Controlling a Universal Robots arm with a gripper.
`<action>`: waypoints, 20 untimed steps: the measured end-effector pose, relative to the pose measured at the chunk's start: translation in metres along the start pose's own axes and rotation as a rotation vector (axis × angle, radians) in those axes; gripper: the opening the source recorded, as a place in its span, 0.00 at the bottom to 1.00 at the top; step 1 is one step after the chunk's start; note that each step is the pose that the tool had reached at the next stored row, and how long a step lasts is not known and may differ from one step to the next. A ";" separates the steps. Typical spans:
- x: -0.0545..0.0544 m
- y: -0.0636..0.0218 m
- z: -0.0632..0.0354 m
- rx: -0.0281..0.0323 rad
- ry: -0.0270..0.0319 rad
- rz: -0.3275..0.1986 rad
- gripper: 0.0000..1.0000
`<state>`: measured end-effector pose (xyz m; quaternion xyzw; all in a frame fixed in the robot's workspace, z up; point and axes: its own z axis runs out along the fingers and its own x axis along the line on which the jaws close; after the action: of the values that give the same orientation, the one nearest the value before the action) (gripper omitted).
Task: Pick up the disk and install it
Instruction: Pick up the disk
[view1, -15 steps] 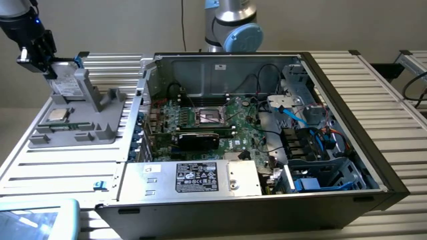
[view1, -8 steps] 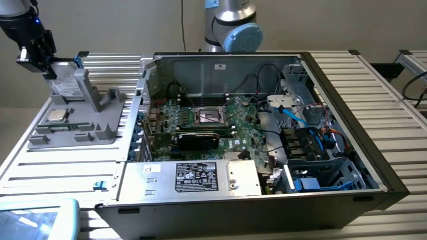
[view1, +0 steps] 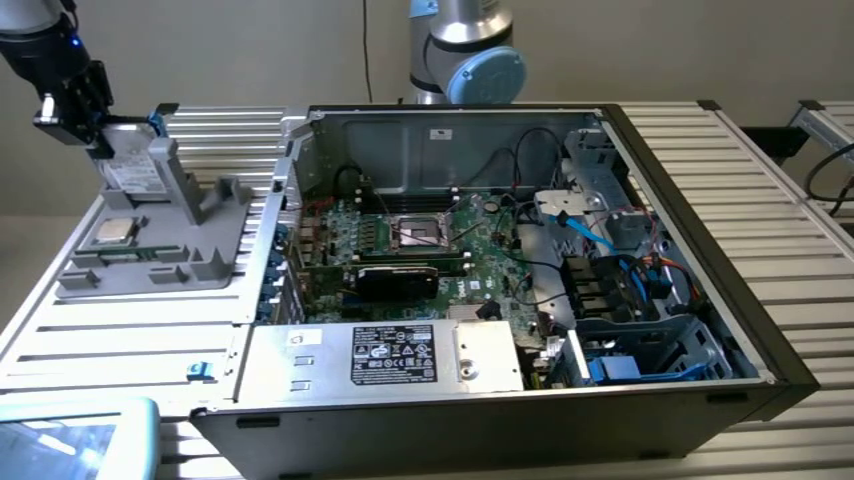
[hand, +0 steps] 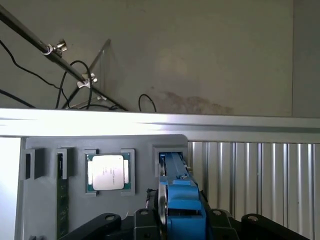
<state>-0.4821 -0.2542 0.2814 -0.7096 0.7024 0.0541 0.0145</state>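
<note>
While your gripper (view1: 96, 132) pinches the disk (view1: 130, 168) by its upper edge, note that it stands on edge in the grey holder (view1: 200, 250) directly beneath the tool, long axis upright, well apart from the open computer case (view1: 387, 135) toward the exterior view's right.

The disk (hand: 180, 200) is silver-edged, framed in bright blue; its label looks whitish, though faintly. The holder (view1: 200, 250) is plain grey. The chip (hand: 107, 171) is silver, rimmed green. Ribbed silver tabletop (view1: 761, 180); green motherboard (view1: 487, 262); black case (view1: 534, 430); silver box (view1: 487, 355) with black label.
</note>
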 end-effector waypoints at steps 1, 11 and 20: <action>0.000 0.0000 -0.0017 0.0043 0.0003 -0.001 0.38; 0.000 0.0003 -0.0061 0.0371 0.0021 -0.004 0.38; 0.000 0.0003 -0.0061 0.0343 0.0021 -0.003 0.38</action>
<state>-0.4820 -0.2544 0.2876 -0.7105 0.7020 0.0413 0.0261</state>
